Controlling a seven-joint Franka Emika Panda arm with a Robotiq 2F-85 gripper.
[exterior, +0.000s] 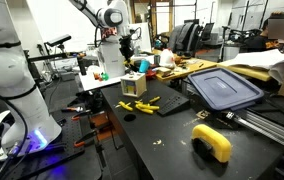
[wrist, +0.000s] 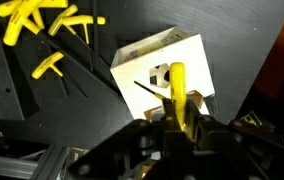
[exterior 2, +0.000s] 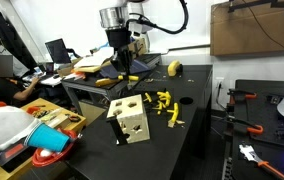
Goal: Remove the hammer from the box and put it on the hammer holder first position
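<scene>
The end effector [wrist: 177,117] clenches the yellow hammer by its handle, poised over the tan box [wrist: 192,60] at frame centre, free for carrying onward.

The arm [exterior: 100,14] is white, made of rounded shells with darker bands at the joints. A round dark cap shows on one joint near its top. In an exterior view the wrist section [exterior 2: 113,16] is a pale grey cylinder, and black cables [exterior 2: 186,14] loop out from it in an arc to the right. Below it the tool [exterior 2: 124,62] is black and blocky. In the wrist view the tool [wrist: 177,128] fills the near edge as a dark, glossy mass. Its fingers [wrist: 196,128] are black with faint highlights. Round screw heads show, but any markings are too dark to tell.
</scene>
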